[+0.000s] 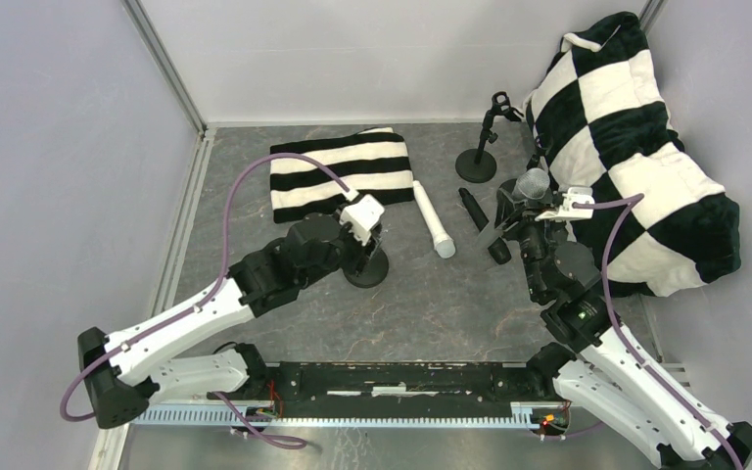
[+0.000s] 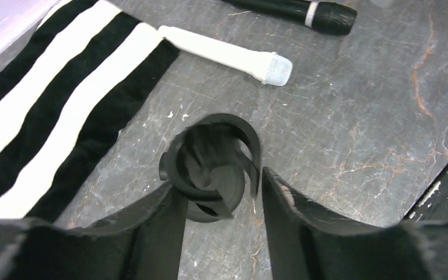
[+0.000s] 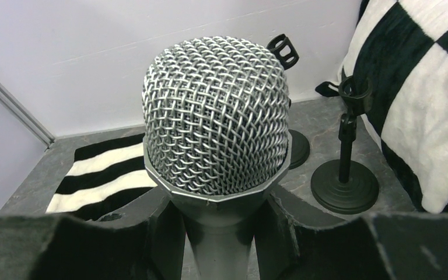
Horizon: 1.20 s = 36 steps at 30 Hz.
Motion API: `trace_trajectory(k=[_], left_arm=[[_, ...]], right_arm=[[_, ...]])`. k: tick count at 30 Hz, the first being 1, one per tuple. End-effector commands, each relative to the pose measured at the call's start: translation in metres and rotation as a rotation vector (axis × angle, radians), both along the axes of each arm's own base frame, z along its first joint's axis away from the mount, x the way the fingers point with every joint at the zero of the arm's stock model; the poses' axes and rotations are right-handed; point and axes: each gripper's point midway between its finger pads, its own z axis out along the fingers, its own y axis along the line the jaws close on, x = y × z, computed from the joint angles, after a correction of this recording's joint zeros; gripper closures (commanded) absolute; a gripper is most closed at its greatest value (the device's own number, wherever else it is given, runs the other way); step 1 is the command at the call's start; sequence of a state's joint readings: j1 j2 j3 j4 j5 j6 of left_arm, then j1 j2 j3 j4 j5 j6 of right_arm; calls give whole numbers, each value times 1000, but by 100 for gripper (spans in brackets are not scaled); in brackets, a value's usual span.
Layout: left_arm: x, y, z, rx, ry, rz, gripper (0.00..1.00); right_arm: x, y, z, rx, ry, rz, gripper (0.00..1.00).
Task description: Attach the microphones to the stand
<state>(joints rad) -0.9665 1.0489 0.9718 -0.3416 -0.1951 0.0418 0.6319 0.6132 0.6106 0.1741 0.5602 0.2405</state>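
1. The striped cloth (image 1: 338, 174) lies flat on the worktop (image 1: 431, 304), behind and to the left of the near stand (image 1: 366, 269)
2. The left gripper (image 2: 219, 179) is right over the near stand. Its jaws are part-way apart with the stand's C-shaped clip (image 2: 224, 121) between them and are still opening, so I don't take this as a hold
3. The white microphone (image 1: 433, 221) lies on the worktop just right of the near stand, with its head toward the arms. The black microphone (image 1: 472, 209) lies further right, and neither is held
4. A far stand (image 1: 477, 164) is upright behind and right of the near stand, its clip unfilled
5. The right gripper (image 3: 217, 203) is well right of the near stand. Its jaws are closed on the barrel of the silver-grey microphone (image 3: 216, 116) just under the mesh head and carry it clear of the worktop
6. The microphone is likely stiff, head-heavy and smooth on the barrel, so it could slip. The mesh may dent, so a hold on the barrel is best. The clip probably needs a firm push, and the light stand may tip
7. The checked cushion (image 1: 646, 166) fills the corner far right of the near stand
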Motion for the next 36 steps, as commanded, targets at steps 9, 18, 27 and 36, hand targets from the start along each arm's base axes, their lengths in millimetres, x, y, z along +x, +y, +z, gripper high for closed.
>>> trace_trajectory(k=[9,18,27,36], left_arm=[[9,28,2,-128,31,199,0],[13,39,35,-339,105,382,0],[28,66,43,-685,281,833,0],[33,51,14,-622,440,1044,0]], right_arm=[[2,12,3,31,-12,53,100],[1,11,2,30,-10,52,100],[1,12,-5,48,3,59,100],[-1,7,-7,46,5,38,100]])
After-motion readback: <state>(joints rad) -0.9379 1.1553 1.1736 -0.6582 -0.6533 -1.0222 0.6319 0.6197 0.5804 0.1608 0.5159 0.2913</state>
